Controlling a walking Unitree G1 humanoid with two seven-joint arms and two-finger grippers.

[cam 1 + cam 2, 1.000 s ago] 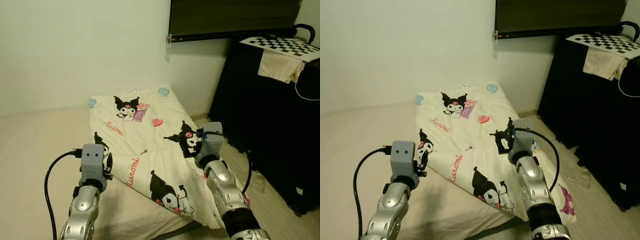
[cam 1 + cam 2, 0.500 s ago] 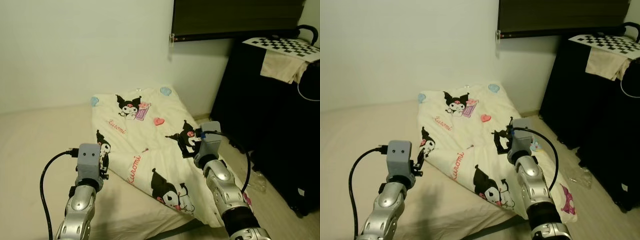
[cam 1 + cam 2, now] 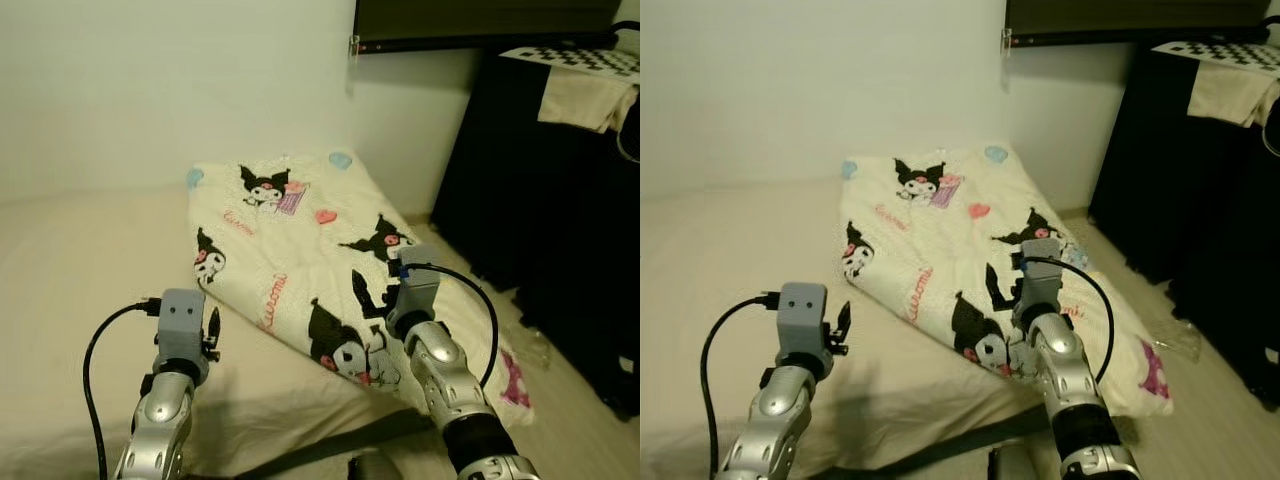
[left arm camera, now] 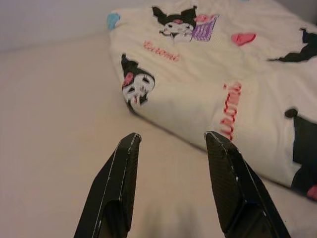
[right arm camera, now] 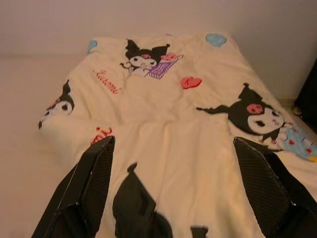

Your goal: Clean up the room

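Folded cartoon-print blanket across bed, right edge drooping floorward, partly hidden by right gripper; left gripper nearby; both spread wide, empty.

Both tools forward; fingers apart

You're looking at a bedroom in a home: a low beige mattress against a plain white wall, a folded cream quilt printed with black cartoon characters on it, and tall black furniture alongside.
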